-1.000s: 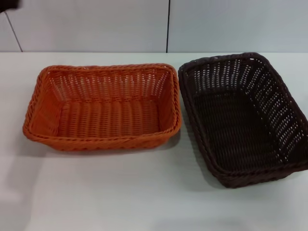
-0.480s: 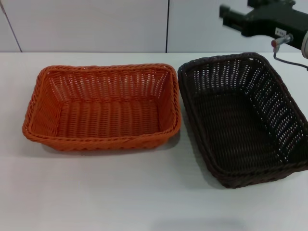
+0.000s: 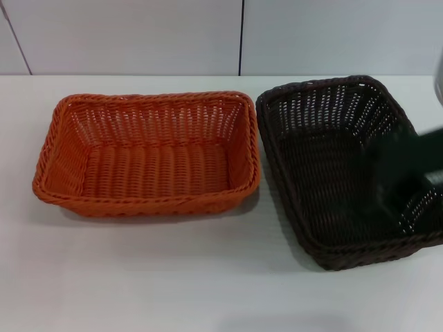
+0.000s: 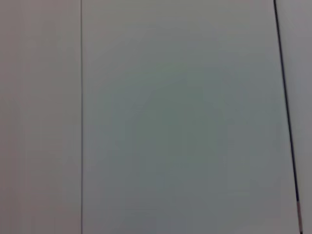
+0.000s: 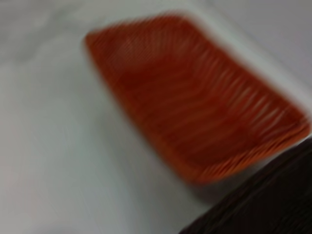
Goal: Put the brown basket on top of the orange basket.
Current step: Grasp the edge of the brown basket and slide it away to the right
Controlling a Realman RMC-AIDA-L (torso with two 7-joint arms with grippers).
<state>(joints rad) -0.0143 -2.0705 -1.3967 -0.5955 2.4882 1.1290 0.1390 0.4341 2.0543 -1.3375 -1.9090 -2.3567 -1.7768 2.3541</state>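
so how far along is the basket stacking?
Nothing stacked: the brown basket sits on the table beside the orange basket. In hand: the right gripper, a blur over the brown basket's right side. Left: grasp, lift, place. Left arm out of sight.

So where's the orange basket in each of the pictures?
Head view: the orange basket sits on the left half of the white table.
Left wrist view: not in it, only plain pale panels.
Right wrist view: it fills the middle, blurred.
Shared landmark: the brown basket right beside it, also in the right wrist view's corner.
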